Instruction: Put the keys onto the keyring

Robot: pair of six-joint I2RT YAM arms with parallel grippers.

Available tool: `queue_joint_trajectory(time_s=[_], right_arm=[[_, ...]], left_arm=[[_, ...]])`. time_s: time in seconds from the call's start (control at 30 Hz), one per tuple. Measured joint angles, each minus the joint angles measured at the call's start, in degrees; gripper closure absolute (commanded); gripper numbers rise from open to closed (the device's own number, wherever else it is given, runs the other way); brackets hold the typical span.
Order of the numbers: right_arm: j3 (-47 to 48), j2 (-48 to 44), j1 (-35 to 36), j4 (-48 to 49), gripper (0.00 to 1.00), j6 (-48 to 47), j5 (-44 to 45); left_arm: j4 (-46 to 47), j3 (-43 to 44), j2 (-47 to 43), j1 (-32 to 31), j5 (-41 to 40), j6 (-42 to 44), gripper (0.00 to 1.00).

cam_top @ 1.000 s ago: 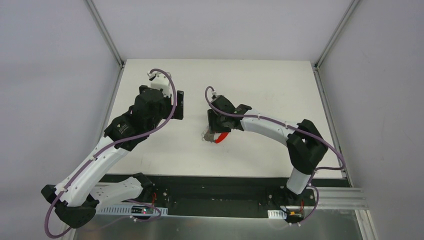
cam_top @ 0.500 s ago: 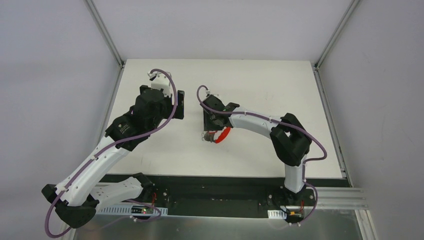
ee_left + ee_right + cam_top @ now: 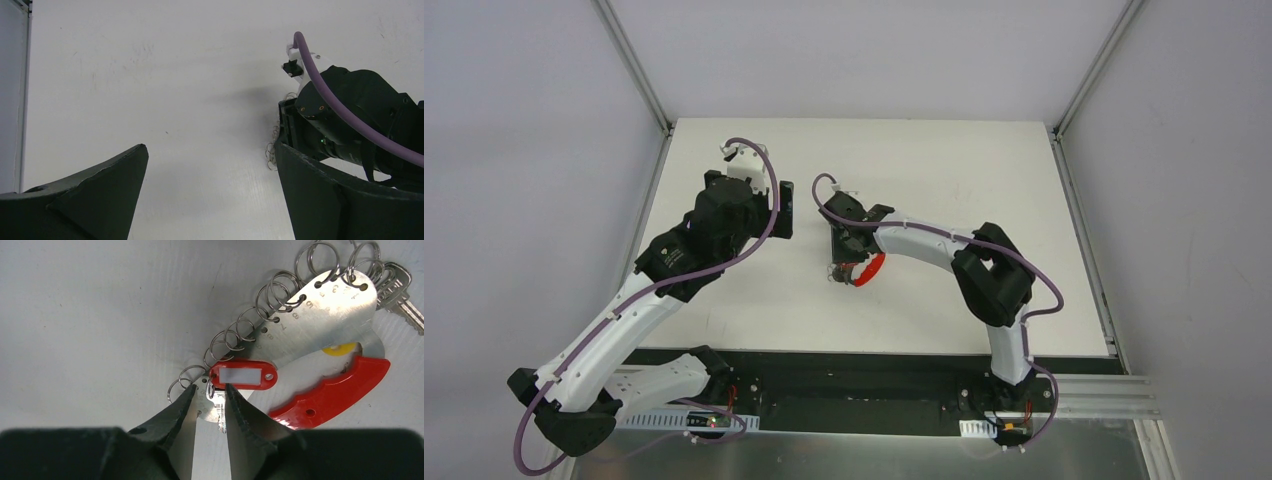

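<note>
1. Right claw (image 3: 210,387) narrow, straddling the small silvery key (image 3: 221,421) with red plastic tag (image 3: 243,375); should pinch the blade squarely.
2. Key lies on the numbered steel ring plate (image 3: 325,315).
3. Left claw (image 3: 210,146) wide, empty.

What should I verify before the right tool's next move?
1. The small silver key lies between the fingers of the right tool: ok.
2. Firm grip on that key: cannot tell.
3. Key threaded onto a ring of the numbered curved metal plate: cannot tell.
4. The left tool is open, holding nothing: ok.
5. The other silver keys lie at the plate's far end, away from the fingers: ok.
</note>
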Motion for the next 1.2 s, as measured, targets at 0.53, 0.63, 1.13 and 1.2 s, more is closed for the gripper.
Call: queue_joint_trajectory(time_s=[0.53,0.63,1.13,1.2], right_arm=[[1.11,1.81,0.33,-1.22,1.00,0.15,2.10],[-1.36,-0.39,0.72,-1.25,1.00,0.17,2.64],[-9.51,-12.87,7.23,0.42,1.00,-2.29,-2.16],[-9.46,-12.70,8.00,0.92,1.00,-2.51,-3.65]], left_arm=[[0.02,-0.02,0.00,0.00,-0.02,0.00,0.00],[0.00,-0.04,0.00,0.00,-0.02,0.00,0.00],[0.02,-0.22,-0.04,0.00,-0.02,0.00,0.00],[0.02,-0.26,-0.04,0.00,-0.02,0.00,0.00]])
